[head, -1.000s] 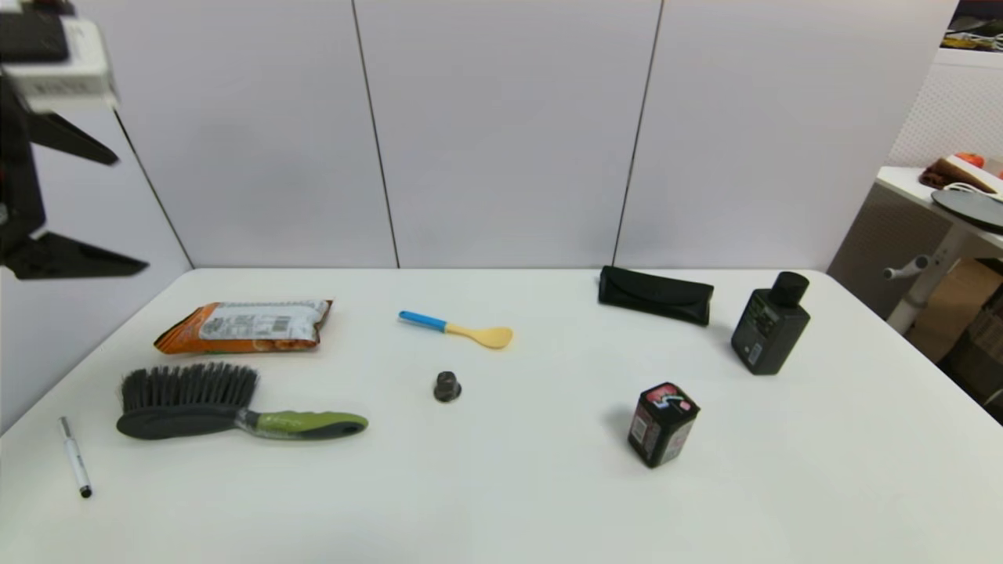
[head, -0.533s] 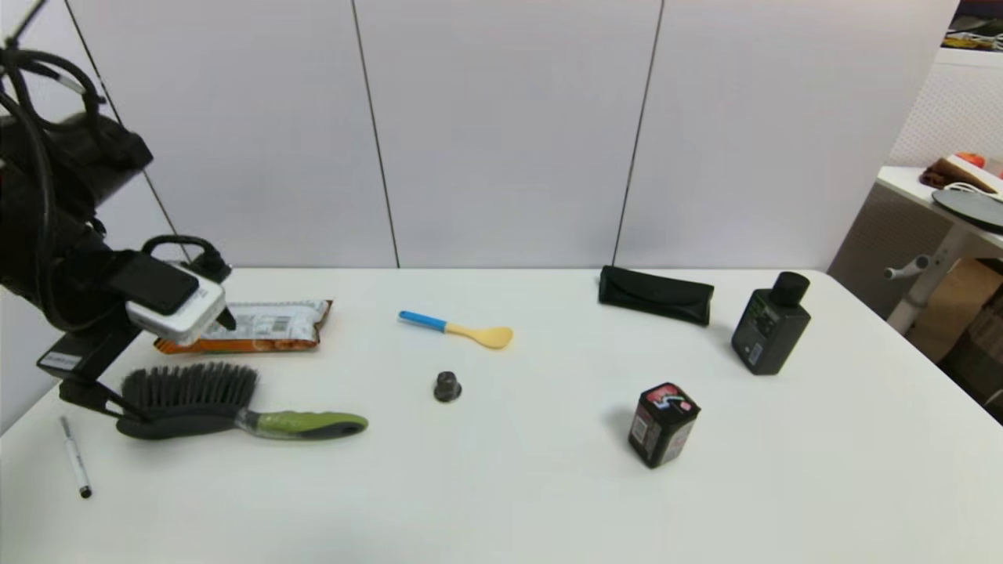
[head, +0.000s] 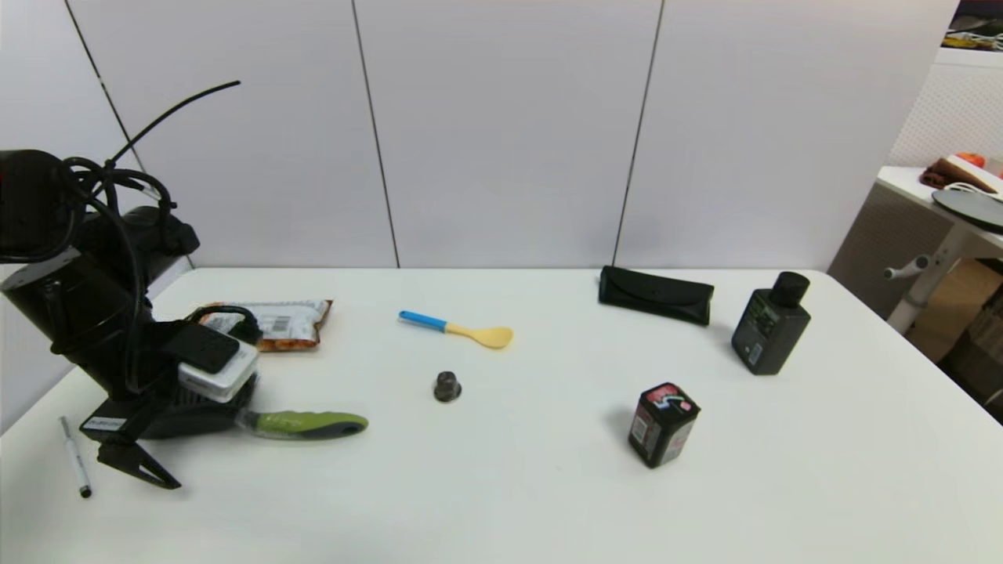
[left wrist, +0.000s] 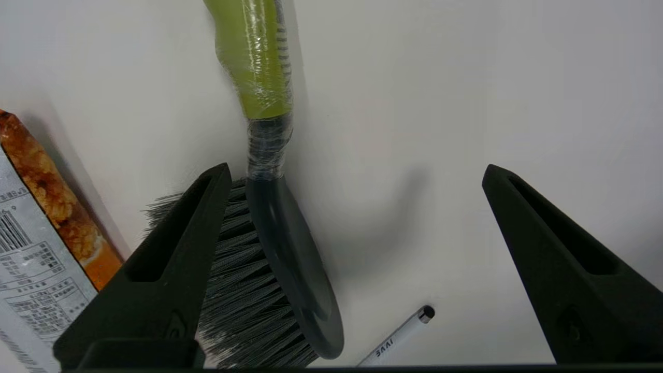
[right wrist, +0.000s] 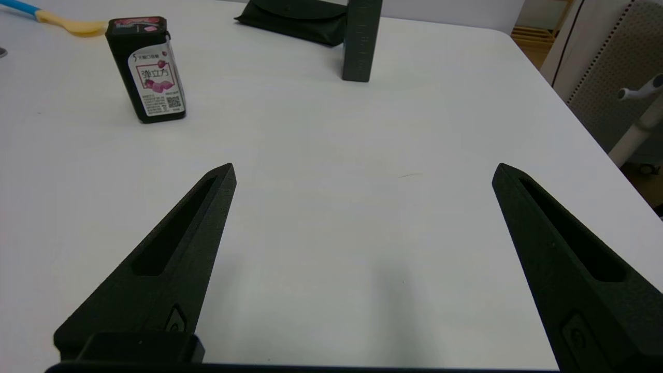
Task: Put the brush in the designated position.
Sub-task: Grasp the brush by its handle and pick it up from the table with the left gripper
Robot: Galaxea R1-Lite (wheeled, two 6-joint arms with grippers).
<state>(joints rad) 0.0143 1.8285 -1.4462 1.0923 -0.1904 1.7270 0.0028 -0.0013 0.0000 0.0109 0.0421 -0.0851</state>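
The left gripper (left wrist: 355, 173) is hanging wide open over the brush (left wrist: 279, 243) head on the bench (head: 548, 486), gripping nothing; one finger is hovering above the bristles.

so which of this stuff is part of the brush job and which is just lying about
Part of the job:
- brush
- left tool, open, down over the brush head

Just lying about:
- snack bag
- spoon
- pen
- small dark cap
- black case
- dark bottle
- gum box
- right tool, open, idle over bare table
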